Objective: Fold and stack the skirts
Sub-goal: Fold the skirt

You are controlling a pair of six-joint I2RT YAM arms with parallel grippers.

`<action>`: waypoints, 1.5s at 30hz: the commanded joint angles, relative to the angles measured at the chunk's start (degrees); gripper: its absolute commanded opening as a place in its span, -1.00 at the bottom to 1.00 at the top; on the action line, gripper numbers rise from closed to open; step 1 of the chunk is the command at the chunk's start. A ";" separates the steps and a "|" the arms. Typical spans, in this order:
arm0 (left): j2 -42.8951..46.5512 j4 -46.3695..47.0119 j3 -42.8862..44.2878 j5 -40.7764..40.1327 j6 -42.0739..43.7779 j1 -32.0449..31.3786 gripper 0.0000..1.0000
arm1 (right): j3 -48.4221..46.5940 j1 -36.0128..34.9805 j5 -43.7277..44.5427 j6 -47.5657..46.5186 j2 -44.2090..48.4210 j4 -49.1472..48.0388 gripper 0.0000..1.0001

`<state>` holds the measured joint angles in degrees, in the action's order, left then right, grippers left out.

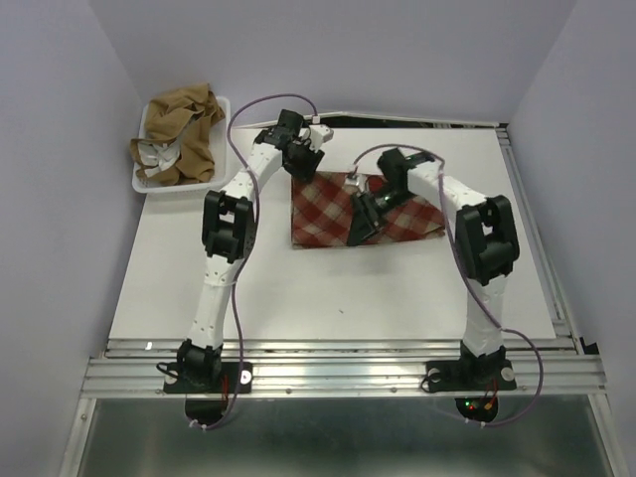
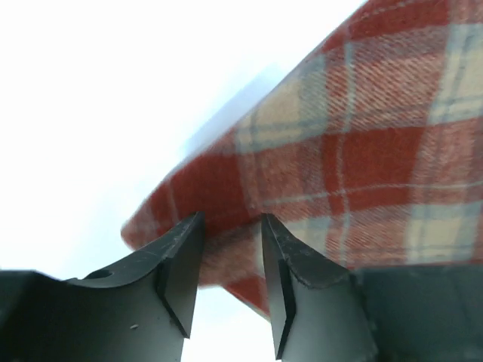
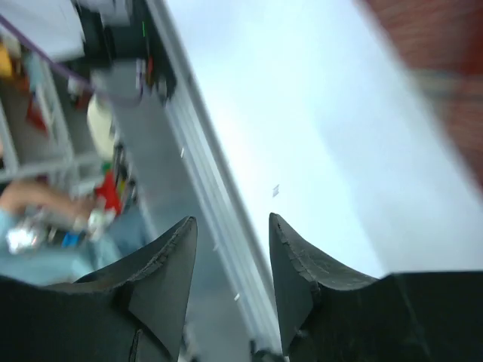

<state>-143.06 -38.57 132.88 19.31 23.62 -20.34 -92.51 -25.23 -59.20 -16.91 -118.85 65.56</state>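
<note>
Skirts are in two places. You will find the plaid skirt [image 1: 323,219] lying flat on the tabletop [image 1: 328,288], toward the far side, spread as a rough rectangle. The tan skirts [image 1: 179,134] sit bunched in a heap in the white tray [image 1: 164,189] at the far left corner, well apart from the plaid skirt.

Left hand [image 1: 301,157]: note its position at the far left corner of the plaid skirt. In the left wrist view, the left hand [image 2: 232,219] has its fingers spread, with a clear gap between the tips. A rounded edge of the plaid skirt [image 2: 362,151] shows just beyond that gap. You cannot tell from these views whether the fingers touch the cloth.

Right hand [image 1: 356,234]: note its position over the middle of the plaid skirt, pointing toward the near side. In the right wrist view, which is blurred, the right hand [image 3: 232,219] is also spread, with nothing between the fingers. Beyond them you see bare tabletop and the metal rail [image 3: 219,196] at its edge. A reddish patch at the upper right of that view is likely the plaid skirt [image 3: 453,60].
</note>
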 commanded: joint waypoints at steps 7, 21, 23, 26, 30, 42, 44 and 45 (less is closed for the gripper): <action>28.25 16.13 -26.05 6.17 -5.25 -1.54 0.20 | -22.19 18.64 28.15 4.17 -1.47 -20.72 0.08; 44.71 24.15 -63.96 13.29 -16.05 -6.64 0.18 | -9.57 18.64 43.47 -1.71 -9.48 -33.22 -0.12; 44.28 25.73 -65.28 13.47 -16.76 -6.64 0.18 | -4.90 18.64 44.78 -2.43 -7.90 -33.39 -0.16; 40.60 26.61 -64.25 13.47 -17.99 -6.47 0.17 | 4.16 18.64 45.31 -2.26 -3.60 -33.31 -0.17; 33.76 27.58 -59.78 12.34 -18.78 -5.51 0.15 | 13.64 18.64 40.76 1.77 3.17 -30.25 -0.15; 7.02 17.04 -15.65 8.02 -15.63 3.02 0.15 | 25.44 13.47 3.85 9.61 10.48 -16.52 0.11; 8.67 16.07 -15.27 10.12 -11.68 3.29 0.18 | 25.10 12.84 0.58 9.61 11.00 -15.82 0.13; 12.68 16.07 -17.02 11.52 -10.18 3.29 0.19 | 24.31 12.84 1.01 9.35 11.27 -15.29 0.13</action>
<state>-137.75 -17.80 114.48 28.10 7.40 -17.54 -67.72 -10.52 -47.42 -8.73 -109.12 44.71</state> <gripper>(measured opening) 0.583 0.562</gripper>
